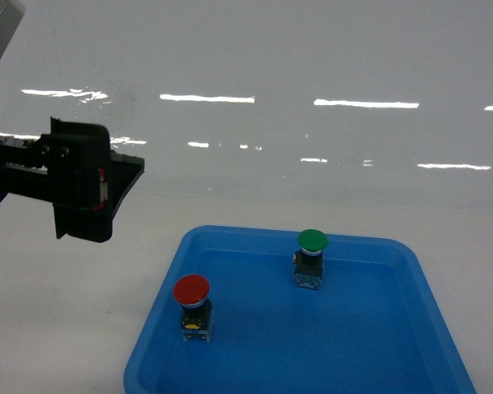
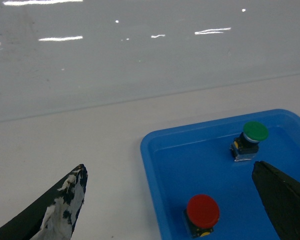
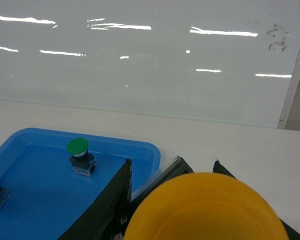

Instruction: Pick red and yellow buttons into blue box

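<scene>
The right end effector (image 3: pixel 190 200) is clamped on the yellow button (image 3: pixel 205 207), whose cap fills its wrist view just beside the blue tray (image 3: pixel 140 150). In the tray the red button (image 1: pixel 191 291) stands upright near the front left, the green button (image 1: pixel 312 241) farther back. The left end effector (image 2: pixel 170 200) hovers above the white tabletop (image 1: pixel 66 312) left of the tray, arm level, fingers (image 2: pixel 65 200) spread apart
</scene>
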Available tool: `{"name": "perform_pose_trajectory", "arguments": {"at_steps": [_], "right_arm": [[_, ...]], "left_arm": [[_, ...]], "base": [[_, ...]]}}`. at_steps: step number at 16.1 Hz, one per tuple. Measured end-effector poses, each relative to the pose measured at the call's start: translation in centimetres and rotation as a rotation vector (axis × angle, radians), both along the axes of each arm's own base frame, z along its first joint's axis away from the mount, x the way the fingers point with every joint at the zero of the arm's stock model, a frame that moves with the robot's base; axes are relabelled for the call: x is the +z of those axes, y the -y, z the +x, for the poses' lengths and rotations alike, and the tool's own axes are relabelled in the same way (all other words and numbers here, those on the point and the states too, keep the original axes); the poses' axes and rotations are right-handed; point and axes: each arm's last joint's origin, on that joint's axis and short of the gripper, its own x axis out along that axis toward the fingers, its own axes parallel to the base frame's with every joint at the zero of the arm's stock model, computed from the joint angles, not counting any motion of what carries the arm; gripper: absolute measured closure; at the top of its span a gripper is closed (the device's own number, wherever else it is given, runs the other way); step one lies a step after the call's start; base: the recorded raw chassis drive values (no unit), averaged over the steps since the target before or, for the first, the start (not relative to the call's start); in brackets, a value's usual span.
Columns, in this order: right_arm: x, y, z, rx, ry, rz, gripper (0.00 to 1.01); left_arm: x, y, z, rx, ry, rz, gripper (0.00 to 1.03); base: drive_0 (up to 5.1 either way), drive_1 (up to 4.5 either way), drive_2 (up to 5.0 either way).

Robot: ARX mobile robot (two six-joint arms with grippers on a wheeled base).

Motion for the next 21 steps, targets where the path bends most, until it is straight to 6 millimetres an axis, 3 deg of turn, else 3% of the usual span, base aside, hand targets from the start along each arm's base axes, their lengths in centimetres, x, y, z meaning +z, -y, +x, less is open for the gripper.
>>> {"name": "perform_pose_trajectory", "arguments": {"at_steps": [3, 6, 9, 15, 21], "right_arm": [[0.0, 0.0, 0.0, -0.001, 0.000, -0.004, 0.60], [0.0, 0.0, 0.0, 0.000, 0.000, -0.006, 0.60], [0.0, 0.0, 0.0, -0.001, 0.000, -0.006, 0.60], [0.0, 0.0, 0.0, 0.000, 0.000, -0.006, 0.60], [0.0, 0.0, 0.0, -0.001, 0.000, -0.006, 0.60]], "left_arm": [[0.9, 2.5, 2.0, -0.100, -0.025, -0.008, 0.05], [-0.9, 5.3, 4.3, -0.174, -0.128, 0.053, 0.05], [-2.4, 6.4, 6.1, -0.170, -0.176, 0.104, 0.05], [-7.4, 6.2, 8.9, -0.074, -0.364, 0.196, 0.05], [-9.4, 6.0, 10.2, 0.001, -0.437, 0.217, 0.05]], "base": [[0.0, 0.00, 0.0], [0.0, 0.00, 0.0], [0.0, 0.00, 0.0], [0.0, 0.00, 0.0], [0.0, 0.00, 0.0]]}}
